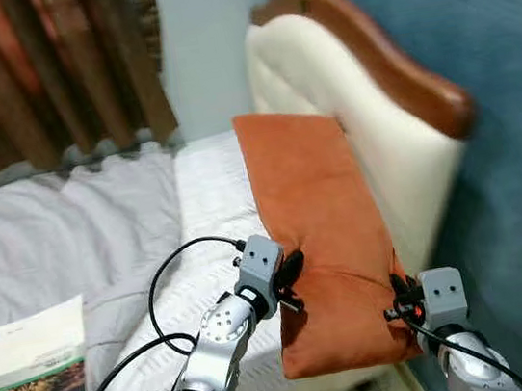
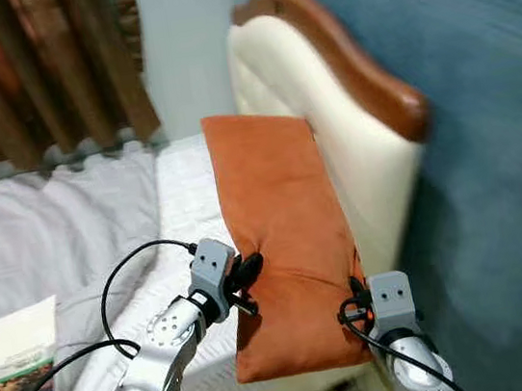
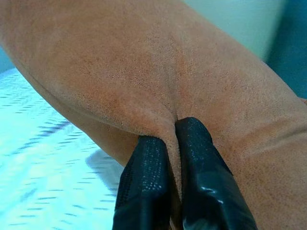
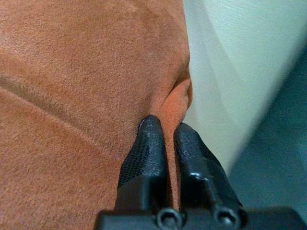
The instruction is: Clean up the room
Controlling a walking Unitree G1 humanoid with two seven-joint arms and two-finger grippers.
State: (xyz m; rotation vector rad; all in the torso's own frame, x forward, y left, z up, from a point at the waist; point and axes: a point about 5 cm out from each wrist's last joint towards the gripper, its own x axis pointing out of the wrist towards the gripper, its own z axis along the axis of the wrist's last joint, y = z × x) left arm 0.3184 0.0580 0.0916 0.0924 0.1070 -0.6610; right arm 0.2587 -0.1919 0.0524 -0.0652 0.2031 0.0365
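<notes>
Leaning against the cream padded headboard with its curved brown wooden rim, a long rust-orange suede-like pillow lies at the head of the bed, its lower end near the mattress edge. Both grippers hold it. The left gripper pinches a fold of fabric on the pillow's edge away from the headboard, and the right gripper pinches the pillow's lower corner on the headboard side.

Beside the pillow, away from the headboard, runs a white ribbed mattress cover, and farther out a rumpled pale grey blanket covers the bed. On that blanket, well apart from the pillow, rests a thin booklet with a pale cover and a dark landscape strip. Beyond the bed hang brown pleated curtains, and a blue wall rises behind the headboard. Black cables loop along the left arm.

The left wrist view shows the nap of the fabric up close (fine, velvety, creased where it is gathered), with the textured black fingers pressed together on a ridge of it. The right wrist view shows that gripper's fingers closed on a thin fold at the pillow's corner, with the smooth cream headboard just beside it.
</notes>
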